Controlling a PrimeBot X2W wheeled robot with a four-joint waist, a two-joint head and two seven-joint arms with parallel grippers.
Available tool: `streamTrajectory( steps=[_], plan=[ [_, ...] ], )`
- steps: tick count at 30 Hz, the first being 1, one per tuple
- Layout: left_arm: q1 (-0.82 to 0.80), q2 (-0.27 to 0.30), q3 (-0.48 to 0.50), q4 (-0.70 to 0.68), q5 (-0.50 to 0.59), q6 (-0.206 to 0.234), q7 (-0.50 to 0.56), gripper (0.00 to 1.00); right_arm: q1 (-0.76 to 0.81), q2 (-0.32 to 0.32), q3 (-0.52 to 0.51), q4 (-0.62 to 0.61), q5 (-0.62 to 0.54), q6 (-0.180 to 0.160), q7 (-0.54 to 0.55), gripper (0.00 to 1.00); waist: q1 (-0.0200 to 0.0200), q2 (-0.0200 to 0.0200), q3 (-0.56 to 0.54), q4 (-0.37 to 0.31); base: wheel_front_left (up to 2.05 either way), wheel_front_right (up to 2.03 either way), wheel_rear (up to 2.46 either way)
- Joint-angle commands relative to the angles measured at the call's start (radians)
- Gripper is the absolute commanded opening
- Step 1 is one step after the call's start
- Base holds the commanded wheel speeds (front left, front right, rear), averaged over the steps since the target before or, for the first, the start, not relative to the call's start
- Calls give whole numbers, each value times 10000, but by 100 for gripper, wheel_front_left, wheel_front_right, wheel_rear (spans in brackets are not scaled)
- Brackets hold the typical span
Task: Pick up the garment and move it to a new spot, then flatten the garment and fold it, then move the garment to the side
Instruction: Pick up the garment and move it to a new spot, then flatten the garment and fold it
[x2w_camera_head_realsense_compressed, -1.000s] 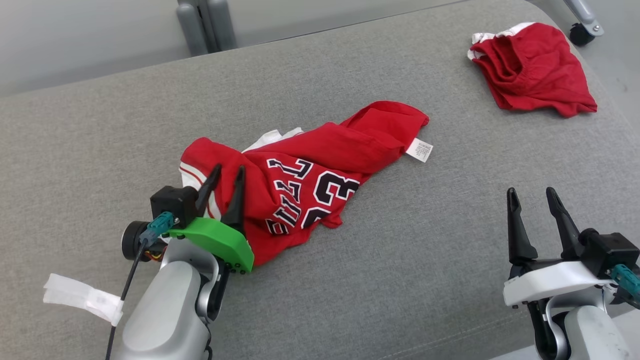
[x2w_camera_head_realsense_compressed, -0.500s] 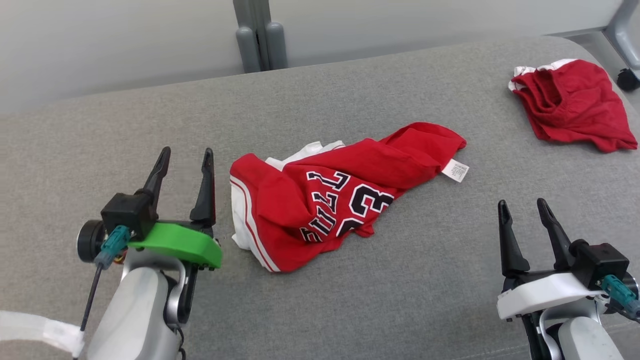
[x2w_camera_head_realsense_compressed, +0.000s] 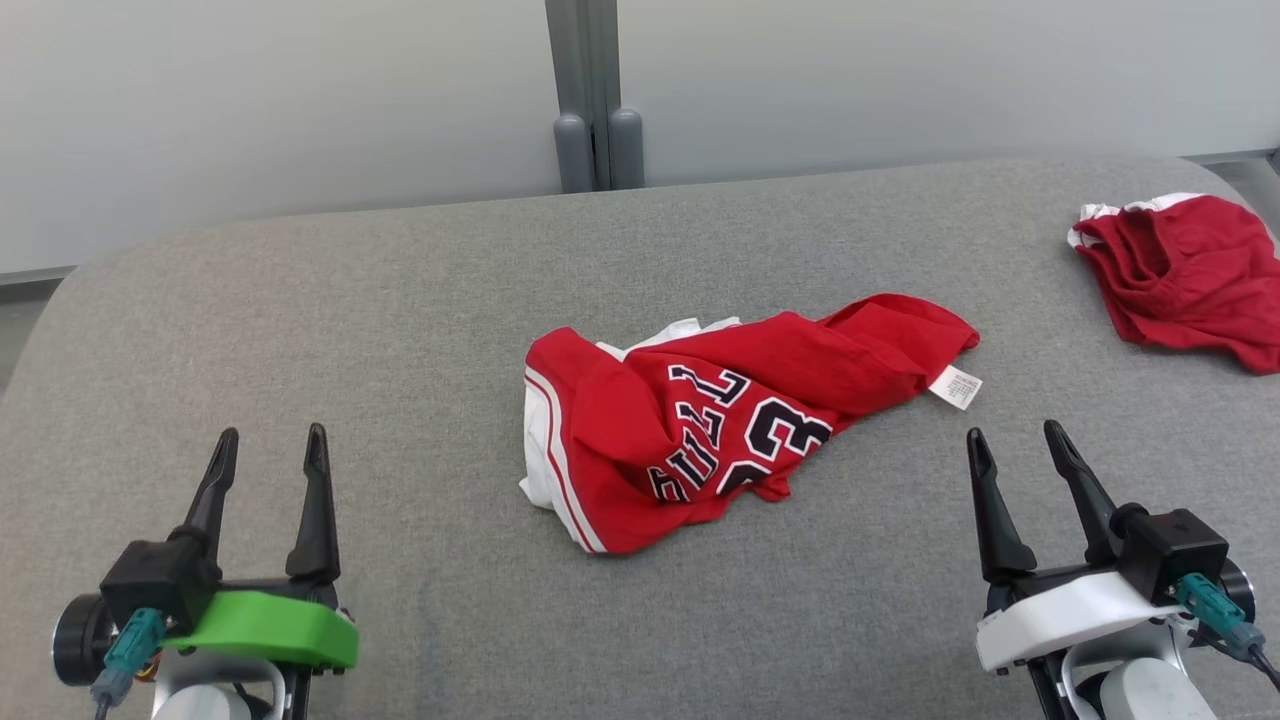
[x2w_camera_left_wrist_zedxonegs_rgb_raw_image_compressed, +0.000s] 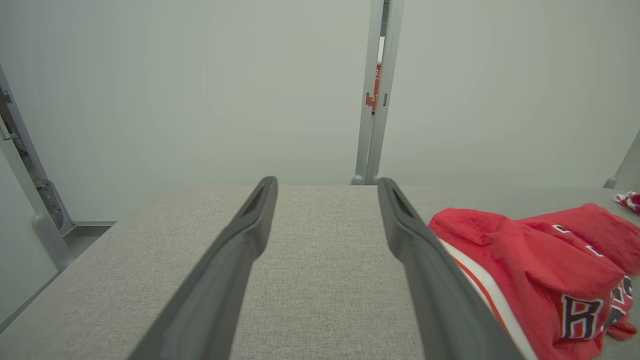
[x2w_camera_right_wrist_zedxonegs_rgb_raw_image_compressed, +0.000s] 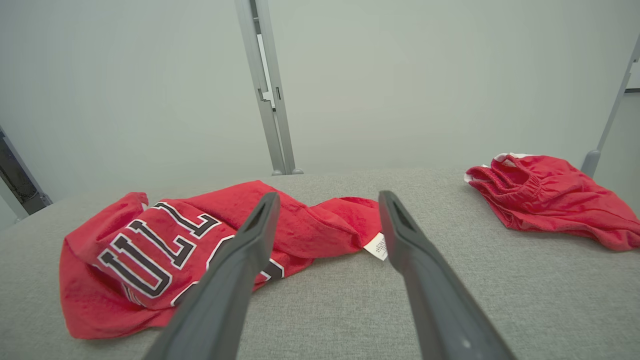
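The garment (x2w_camera_head_realsense_compressed: 720, 420) is a crumpled red jersey with black-and-white lettering, white trim and a white care tag (x2w_camera_head_realsense_compressed: 956, 387). It lies bunched at the middle of the grey cushioned surface (x2w_camera_head_realsense_compressed: 400, 290). It also shows in the left wrist view as the garment (x2w_camera_left_wrist_zedxonegs_rgb_raw_image_compressed: 540, 270) at the right, and in the right wrist view as the garment (x2w_camera_right_wrist_zedxonegs_rgb_raw_image_compressed: 165, 245) at the left. My left gripper (x2w_camera_head_realsense_compressed: 265, 470) stands open at the lower left, well apart from the jersey, nothing between its fingers. My right gripper (x2w_camera_head_realsense_compressed: 1015, 462) stands open at the lower right, just right of the jersey, also empty.
A second red garment (x2w_camera_head_realsense_compressed: 1185, 275) with white trim lies at the far right of the surface, also seen as red cloth (x2w_camera_right_wrist_zedxonegs_rgb_raw_image_compressed: 545, 200) in the right wrist view. A grey wall with a vertical post (x2w_camera_head_realsense_compressed: 590, 100) runs behind the surface. Its left edge curves down toward the floor.
My left gripper opened, let go of the jersey's left end and drew back to the lower left. The head camera turned, shifting the whole scene. The jersey lies still.
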Motion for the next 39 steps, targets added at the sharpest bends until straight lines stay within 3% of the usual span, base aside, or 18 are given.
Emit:
streamTrajectory(
  steps=[1,17,39],
  plan=[
    [284,45,119,-142,71,-97,-25,100,140,-47,10,-46,-38,-16,-29,100,0,0,-74,43,0,0,0],
    [1558,-613,941,-705,810,-632,-26,100,583,38,483,-191,48,-16,-29,100,0,0,-270,209,0,0,0],
    [1567,-1004,1376,-447,1122,-852,-27,100,626,-1,530,-73,95,-16,-29,100,0,0,-330,232,0,0,0]
  ],
)
